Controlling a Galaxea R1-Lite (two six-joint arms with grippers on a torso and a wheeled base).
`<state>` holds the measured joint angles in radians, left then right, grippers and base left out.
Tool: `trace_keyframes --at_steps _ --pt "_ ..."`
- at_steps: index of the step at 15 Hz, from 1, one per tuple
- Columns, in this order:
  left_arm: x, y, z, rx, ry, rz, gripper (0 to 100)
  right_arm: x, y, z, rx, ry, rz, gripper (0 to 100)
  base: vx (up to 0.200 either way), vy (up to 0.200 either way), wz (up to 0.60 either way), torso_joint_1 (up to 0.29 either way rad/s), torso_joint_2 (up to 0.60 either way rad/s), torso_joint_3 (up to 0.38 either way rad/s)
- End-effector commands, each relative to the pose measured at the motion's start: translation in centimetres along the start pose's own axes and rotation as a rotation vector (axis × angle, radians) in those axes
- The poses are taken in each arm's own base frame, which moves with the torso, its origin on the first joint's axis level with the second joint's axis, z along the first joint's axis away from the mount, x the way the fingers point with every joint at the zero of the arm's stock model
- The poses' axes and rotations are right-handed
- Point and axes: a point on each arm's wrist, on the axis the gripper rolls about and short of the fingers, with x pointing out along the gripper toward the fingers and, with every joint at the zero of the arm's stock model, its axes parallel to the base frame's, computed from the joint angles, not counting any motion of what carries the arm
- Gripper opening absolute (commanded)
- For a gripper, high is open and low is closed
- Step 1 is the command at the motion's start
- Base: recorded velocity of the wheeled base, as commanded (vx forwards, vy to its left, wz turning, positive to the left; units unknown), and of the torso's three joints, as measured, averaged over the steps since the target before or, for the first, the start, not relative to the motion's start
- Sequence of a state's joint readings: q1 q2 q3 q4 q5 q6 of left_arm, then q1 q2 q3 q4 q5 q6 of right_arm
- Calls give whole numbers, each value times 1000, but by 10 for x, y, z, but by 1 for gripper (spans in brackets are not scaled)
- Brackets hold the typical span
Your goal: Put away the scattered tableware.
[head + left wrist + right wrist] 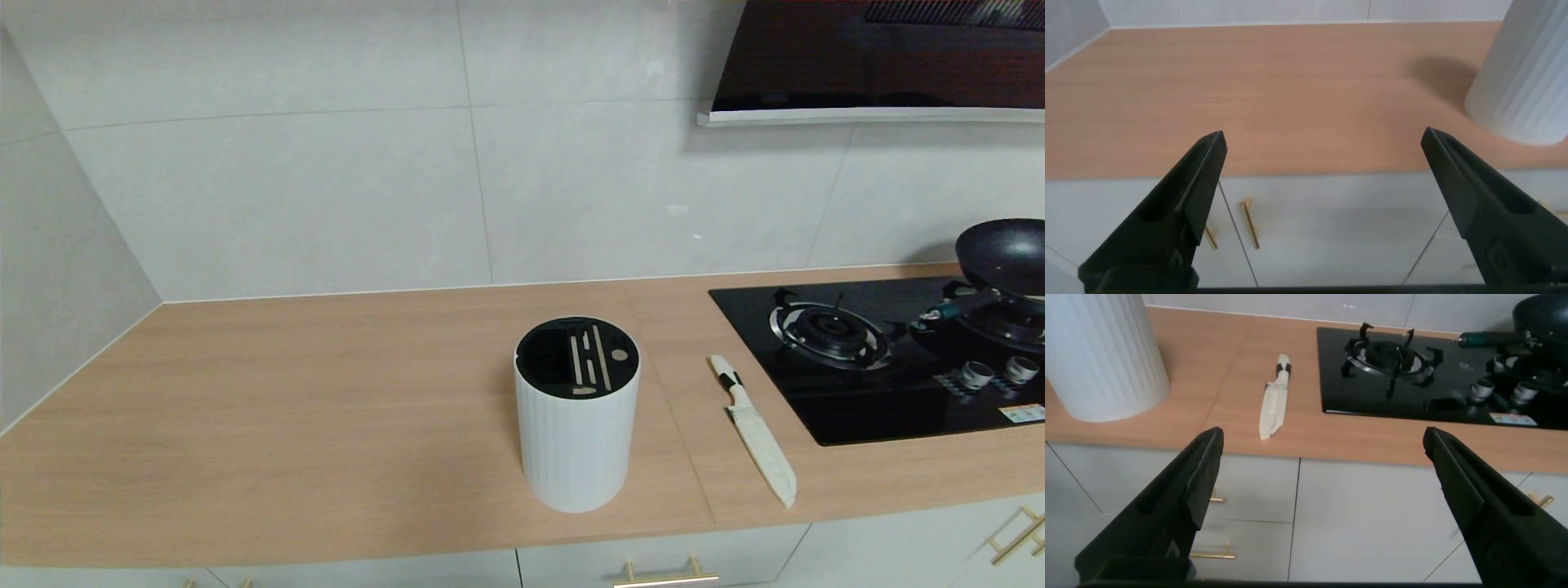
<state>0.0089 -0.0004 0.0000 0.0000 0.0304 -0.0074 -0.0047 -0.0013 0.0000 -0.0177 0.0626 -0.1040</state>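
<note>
A white ribbed cylindrical holder (577, 416) with a black slotted top stands near the front edge of the wooden counter (310, 392). A white knife (753, 427) with a black band on its handle lies flat to the holder's right, blade toward the front edge. In the right wrist view the knife (1275, 406) lies between the holder (1098, 355) and the stove. My left gripper (1323, 196) is open, out in front of the counter edge, with the holder (1527, 73) off to one side. My right gripper (1323, 498) is open too, held before the cabinet fronts.
A black gas stove (890, 351) is set into the counter at the right, with a black wok (1002, 255) on its far burner. Tiled walls close off the back and left. White cabinets with brass handles (665, 576) sit under the counter.
</note>
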Motion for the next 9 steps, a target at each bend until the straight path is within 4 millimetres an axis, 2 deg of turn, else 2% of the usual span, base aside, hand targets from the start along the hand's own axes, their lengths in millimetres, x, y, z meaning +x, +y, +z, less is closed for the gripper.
trace_keyframes --at_steps 1,4,9 --pt "0 0 0 0 0 1 100 0 0 0 0 0 0 100 0 0 0 198 -417 -222" --pt "0 0 0 0 0 1 100 0 0 0 0 0 0 100 0 0 0 154 -326 -175" --pt "0 0 0 0 0 1 100 0 0 0 -3 0 2 100 0 0 0 6 -12 -7"
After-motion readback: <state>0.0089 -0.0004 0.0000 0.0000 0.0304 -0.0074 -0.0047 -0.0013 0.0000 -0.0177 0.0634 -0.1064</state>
